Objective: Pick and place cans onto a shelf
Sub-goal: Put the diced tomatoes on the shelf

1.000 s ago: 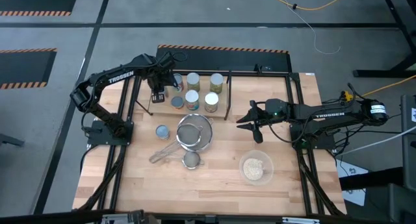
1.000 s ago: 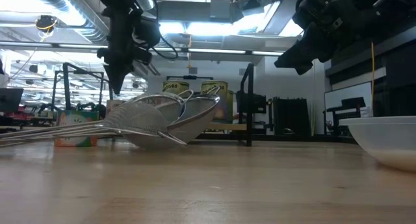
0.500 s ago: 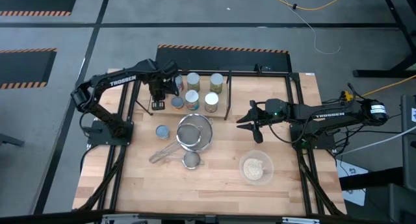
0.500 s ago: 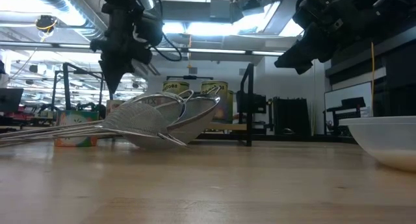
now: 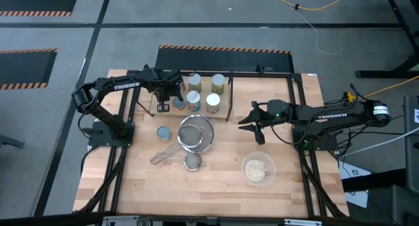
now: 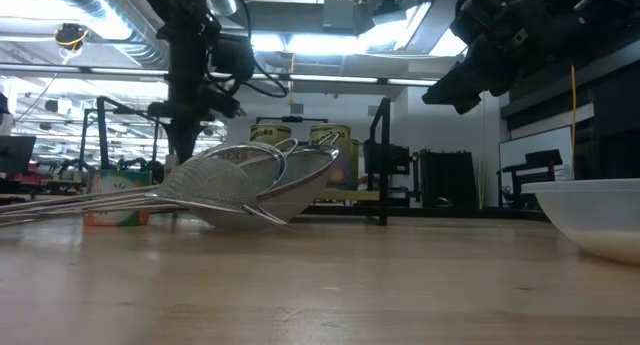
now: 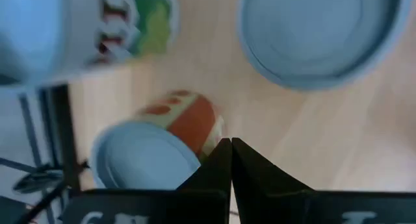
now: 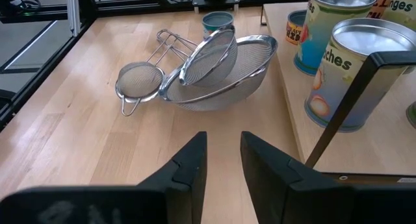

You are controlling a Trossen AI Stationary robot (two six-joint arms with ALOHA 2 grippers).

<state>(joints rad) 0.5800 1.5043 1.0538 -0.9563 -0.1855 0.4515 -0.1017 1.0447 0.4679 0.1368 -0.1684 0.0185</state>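
Moved: left gripper (image 5: 171, 93), now swung toward the cans (image 5: 194, 99) on the shelf (image 5: 228, 101); a second ago it pointed down over the shelf's left end, nearer the left end loop.
Left arm pose: reaches from the table's left edge across the shelf's left end, forearm nearly level, wrist turned toward the can group.
Left gripper state: fingers (image 7: 221, 162) pressed together, empty, tips just above a short blue-topped can with an orange label (image 7: 156, 146).
Near left gripper: a second blue top (image 7: 318, 36) beside it, and a taller can with a green label (image 7: 97, 26) close by.
Right arm: unchanged, stretched in from the right edge, right gripper (image 5: 252, 123) raised over bare table (image 5: 301, 187) between shelf and bowl (image 5: 257, 169).
Right gripper state: fingers (image 8: 185, 169) slightly apart, empty.
Cans: six upright on the shelf board, two tall ones at the back; one short blue-topped can (image 5: 163, 132) off the shelf, on the table left of the strainers (image 5: 195, 134).
Shelf: back half of the table, between the arms.
Unchanged: lone can, strainers, bowl.
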